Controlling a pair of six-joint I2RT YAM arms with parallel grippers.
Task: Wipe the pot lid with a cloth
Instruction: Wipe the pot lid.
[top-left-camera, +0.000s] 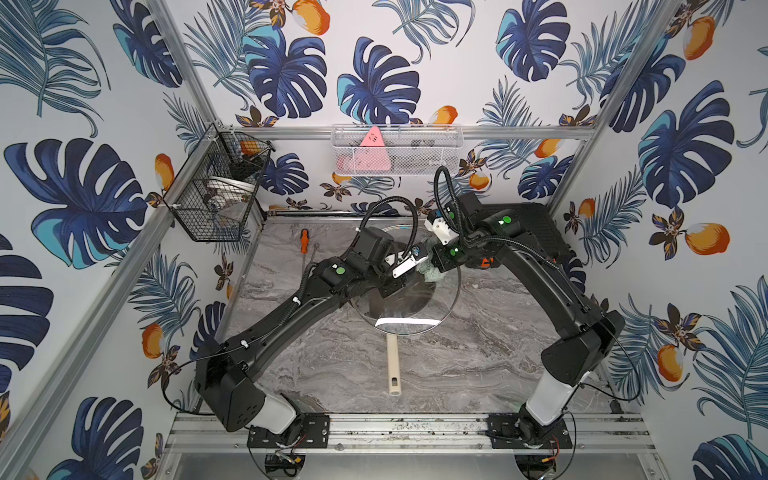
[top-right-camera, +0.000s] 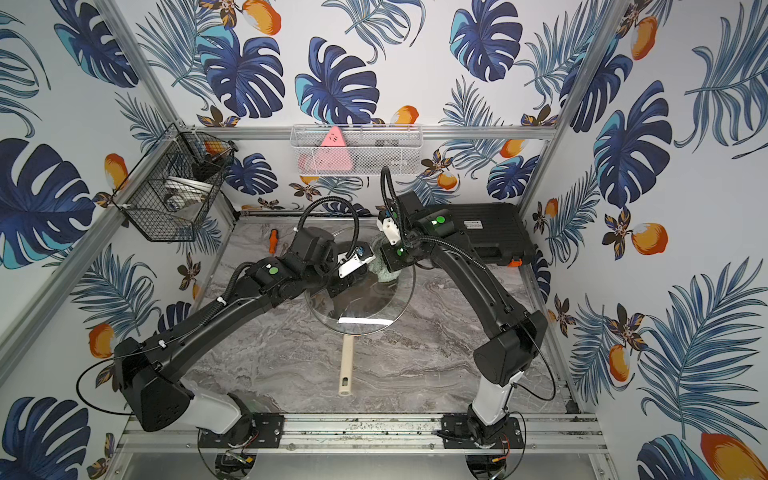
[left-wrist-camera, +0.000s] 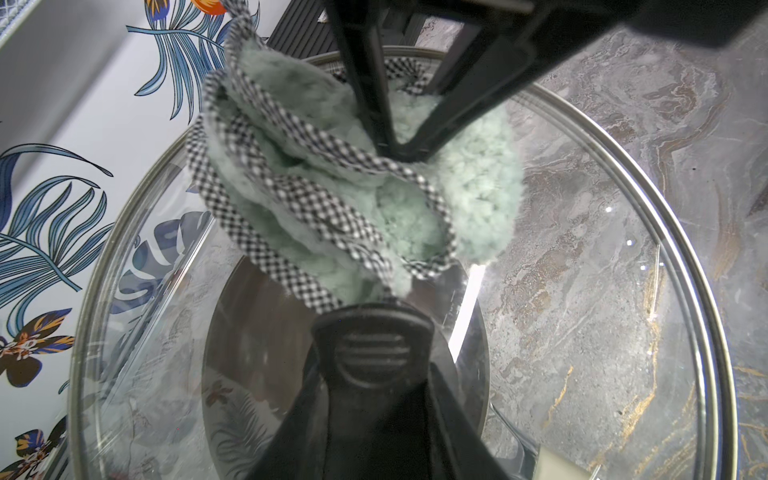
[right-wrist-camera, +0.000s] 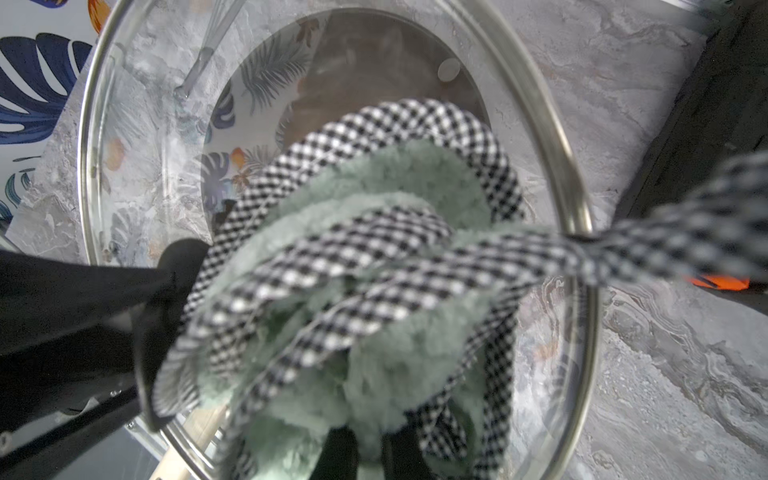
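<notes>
Frame centre: left gripper (left-wrist-camera: 370, 415) clamps the black handle (left-wrist-camera: 370, 349) of the round clear glass pot lid (left-wrist-camera: 602, 291). The right gripper (left-wrist-camera: 399, 145) pinches a mint-green gingham-edged cloth (left-wrist-camera: 332, 195) onto the glass. Wiping looks underway, not finished.

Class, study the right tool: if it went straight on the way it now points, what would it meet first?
The right tool, shut on the cloth, would probably press it against the pot lid glass first; whether they already touch is unclear.
</notes>
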